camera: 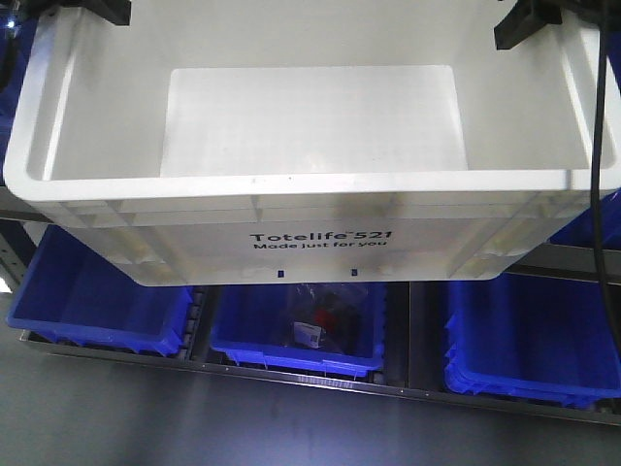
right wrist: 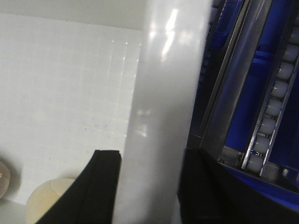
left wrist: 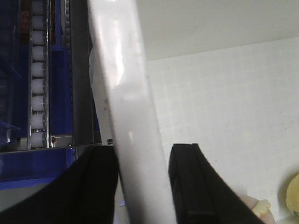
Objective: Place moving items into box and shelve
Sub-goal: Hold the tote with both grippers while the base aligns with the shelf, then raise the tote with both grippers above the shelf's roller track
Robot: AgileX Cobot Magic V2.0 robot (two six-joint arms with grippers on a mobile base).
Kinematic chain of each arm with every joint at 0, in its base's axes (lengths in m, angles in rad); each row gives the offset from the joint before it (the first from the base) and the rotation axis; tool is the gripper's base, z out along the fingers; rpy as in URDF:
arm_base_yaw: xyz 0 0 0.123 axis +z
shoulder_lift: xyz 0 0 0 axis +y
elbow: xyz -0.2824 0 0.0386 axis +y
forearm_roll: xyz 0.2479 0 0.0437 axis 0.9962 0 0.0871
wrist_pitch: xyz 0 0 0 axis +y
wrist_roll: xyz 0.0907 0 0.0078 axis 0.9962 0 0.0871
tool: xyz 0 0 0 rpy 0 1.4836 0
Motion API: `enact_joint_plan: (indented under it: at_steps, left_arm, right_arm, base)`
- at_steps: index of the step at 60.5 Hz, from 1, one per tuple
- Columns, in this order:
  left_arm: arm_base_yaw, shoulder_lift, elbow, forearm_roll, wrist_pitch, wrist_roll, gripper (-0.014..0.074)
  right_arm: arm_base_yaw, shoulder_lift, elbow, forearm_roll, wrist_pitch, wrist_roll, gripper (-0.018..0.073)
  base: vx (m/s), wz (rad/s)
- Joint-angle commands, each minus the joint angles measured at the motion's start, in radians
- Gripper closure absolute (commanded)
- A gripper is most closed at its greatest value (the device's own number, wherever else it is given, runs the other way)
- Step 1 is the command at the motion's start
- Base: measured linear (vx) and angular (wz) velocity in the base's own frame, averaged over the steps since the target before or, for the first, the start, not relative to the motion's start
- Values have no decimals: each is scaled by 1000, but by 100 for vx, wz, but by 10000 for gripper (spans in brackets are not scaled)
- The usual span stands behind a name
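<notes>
Two tools carry the load between them: our left tool (left wrist: 142,186) has one finger on each side of the white wall of the box (camera: 320,209), and our right tool (right wrist: 149,186) clamps the opposite wall in the same way, each closed down on the rim.

We judge the step in hand to be the shelving, with the box held up in front of the rack. To do it well we should keep both arms level and moving together, so the walls do not twist in the grips, and bring the box base onto the shelf before letting go.

Nearest to us, the wrist views show what the front view cannot. In the right wrist view a pale yellow lump (right wrist: 49,200) lies on the box floor near the gripped wall, and a pinkish-brown lump (right wrist: 5,179) sits just beside it at the frame edge. In the front view that stretch of floor is hidden behind the box's near wall, so the box looks empty there.

Farther off, the front view alone gives the black print on the box and, below it, blue bins (camera: 97,301) in a row, the middle one holding a clear bag of dark parts (camera: 325,316). The wrist views add the white rollers (left wrist: 37,79) of the rack.
</notes>
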Motion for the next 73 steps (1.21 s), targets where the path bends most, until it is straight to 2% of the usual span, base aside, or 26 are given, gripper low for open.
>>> enact_joint_plan:
  at_steps: [1, 32, 47, 55, 73]
  left_arm:
    - [-7, -58, -38, -76, -126, 18, 603]
    - [-7, -56, -38, -75, -150, 19, 603]
    - [-7, 46, -38, -75, -243, 100, 603]
    - [-7, 86, -38, -74, -347, 139, 603]
    - [-7, 165, -38, -47, -579, 150, 603]
  right_arm:
    - [-4, -46, -41, 5, -11, 16, 564]
    - [-4, -46, -41, 5, -42, 16, 564]
    - [-4, -46, 45, 3, -196, 14, 564]
    - [-4, -46, 121, 4, -331, -10, 564]
    - [-4, -32, 210, 5, -603, -13, 564]
  base:
    - [0, 0]
    - [0, 0]
    - [0, 0]
    - [0, 0]
    - [0, 0]
